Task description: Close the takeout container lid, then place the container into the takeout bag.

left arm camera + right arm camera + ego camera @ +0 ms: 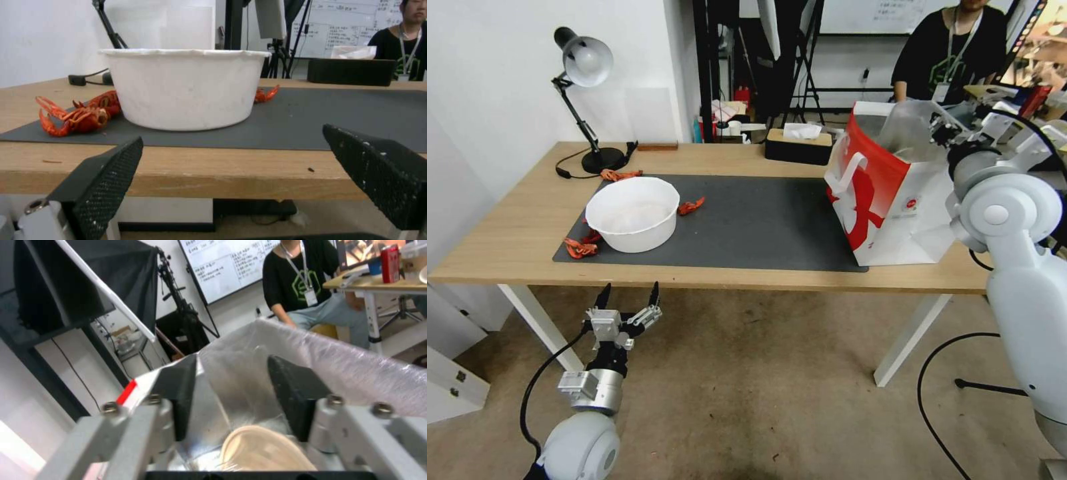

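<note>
The red and white takeout bag (887, 207) stands on the table's right end, its clear liner (356, 363) sticking up. My right gripper (940, 130) hovers over the bag's mouth. In the right wrist view it (231, 366) is open and holds nothing, pointing level across the liner. A pale rounded shape (262, 450) lies deep inside, and it is the takeout container. My left gripper (630, 293) is open and empty, just above table height, in front of the table's front edge.
A large white bowl (634, 213) sits on the dark mat (760, 220) at the left, with red crayfish (579, 247) around it. A desk lamp (584, 67) and a tissue box (799, 143) stand along the back. A person sits behind the bag.
</note>
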You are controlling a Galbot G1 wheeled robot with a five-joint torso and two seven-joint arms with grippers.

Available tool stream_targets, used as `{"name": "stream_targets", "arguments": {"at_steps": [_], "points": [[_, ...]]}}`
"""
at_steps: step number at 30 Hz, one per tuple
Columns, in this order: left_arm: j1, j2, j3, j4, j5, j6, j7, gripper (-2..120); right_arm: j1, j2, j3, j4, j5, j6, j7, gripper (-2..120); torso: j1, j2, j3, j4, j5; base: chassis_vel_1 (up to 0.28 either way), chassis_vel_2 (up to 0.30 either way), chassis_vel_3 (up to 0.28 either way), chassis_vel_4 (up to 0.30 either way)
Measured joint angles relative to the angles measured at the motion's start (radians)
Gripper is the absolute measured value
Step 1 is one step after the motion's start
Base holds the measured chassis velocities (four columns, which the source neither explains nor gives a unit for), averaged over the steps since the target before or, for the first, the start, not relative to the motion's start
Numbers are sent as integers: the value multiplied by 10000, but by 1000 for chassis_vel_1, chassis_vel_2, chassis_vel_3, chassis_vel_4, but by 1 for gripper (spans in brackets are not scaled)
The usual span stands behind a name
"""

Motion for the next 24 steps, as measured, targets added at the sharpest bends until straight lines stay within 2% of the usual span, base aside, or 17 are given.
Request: {"name": "stream_targets", "arguments": {"at_steps": [1, 2, 5, 6, 8, 10, 12, 13, 15, 16, 18, 19, 20, 21, 24], "points": [[0, 7, -1, -13, 0, 0, 0, 100, -37, -34, 59, 99, 15, 124, -163, 51, 0, 0, 0, -1, 2, 0, 0, 0, 0], [0, 7, -1, -13, 0, 0, 0, 100, -37, -34, 59, 99, 15, 124, -163, 51, 0, 0, 0, -1, 2, 0, 0, 0, 0], [4, 15, -12, -33, -1, 0, 0, 100, -359, -186, 190, 566, 213, 1274, -1750, 68, 0, 0, 0, 0, -2, 0, 0, 0, 0], [4, 15, -12, -33, -1, 0, 0, 100, -359, -186, 190, 566, 213, 1274, -1750, 68, 0, 0, 0, 0, -2, 0, 0, 0, 0], [8, -4, -17, -38, -2, 0, -1, 100, -757, -325, 124, 987, 135, 2098, -2965, 78, -2, 0, 0, -3, 0, 0, 0, 0, 0], [10, -10, -17, -39, -2, 0, -1, 100, -865, -357, 90, 1084, 116, 2242, -3224, 82, -2, 0, 0, -1, -2, 0, 0, 0, 0], [34, -39, -22, -43, -1, 0, -3, 100, -1479, -511, -148, 1567, -85, 2797, -4447, 92, -2, 1, -1, 1, -1, 0, 0, 0, 0], [34, -39, -22, -43, -1, 0, -3, 100, -1479, -511, -148, 1567, -85, 2797, -4447, 92, -2, 1, -1, 1, -1, 0, 0, 0, 0], [50, -58, -37, -51, 3, -1, -6, 100, -2144, -620, -403, 2020, -569, 3098, -5299, 99, -2, 2, -1, -1, 1, 0, 0, 0, 0], [50, -58, -37, -51, 3, -1, -6, 100, -2144, -620, -403, 2020, -569, 3098, -5299, 99, -2, 2, -1, -1, 1, 0, 0, 0, 0], [64, -66, -53, -66, 5, -4, -6, 100, -2734, -686, -623, 2376, -1264, 3235, -5784, 100, -3, 2, -1, -1, 0, 0, 0, 0, 0], [87, -67, -68, -83, 6, -4, -7, 100, -3323, -730, -808, 2618, -2525, 3323, -6193, 100, -2, 2, -1, -1, 2, 0, 0, 0, 0], [87, -67, -68, -83, 6, -4, -7, 100, -3323, -730, -808, 2618, -2525, 3323, -6193, 100, -2, 2, -1, -1, 2, 0, 0, 0, 0], [90, -68, -73, -85, 6, -5, -8, 100, -3541, -741, -869, 2684, -3122, 3363, -6304, 100, -2, 2, -1, -1, -1, 0, 0, 0, 0], [94, -72, -92, -85, 6, -7, -11, 100, -4616, -689, -964, 2962, -5863, 3284, -6303, 100, -2, 2, -1, 0, 0, 0, 0, 0, 0]]}}
